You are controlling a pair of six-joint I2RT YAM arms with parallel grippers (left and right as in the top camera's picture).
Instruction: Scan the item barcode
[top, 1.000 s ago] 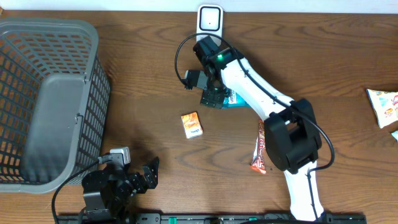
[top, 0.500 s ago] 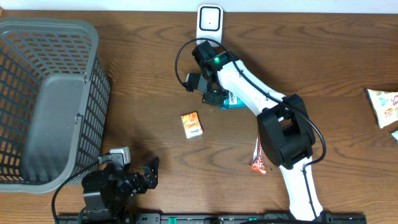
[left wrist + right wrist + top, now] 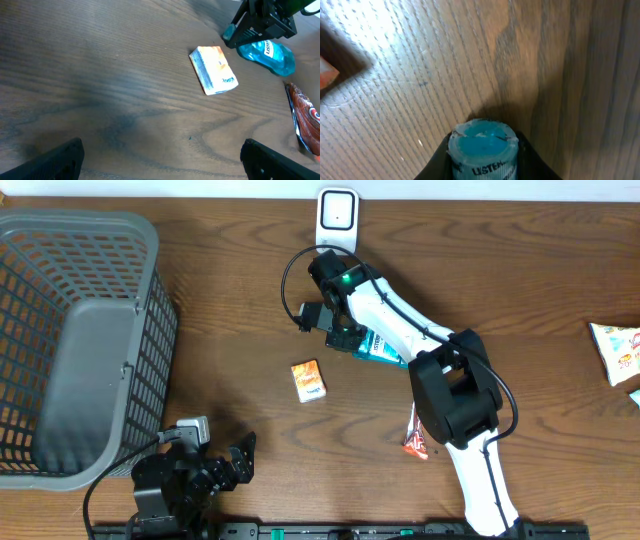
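Right claw [image 3: 345,338] closed on blue bottle [image 3: 384,351], orange box [image 3: 309,380] nearby, scanner [image 3: 338,211] beyond

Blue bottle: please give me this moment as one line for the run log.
right gripper: shut on blue bottle | bottle: lying on table | left gripper: open, empty | scan: not yet done
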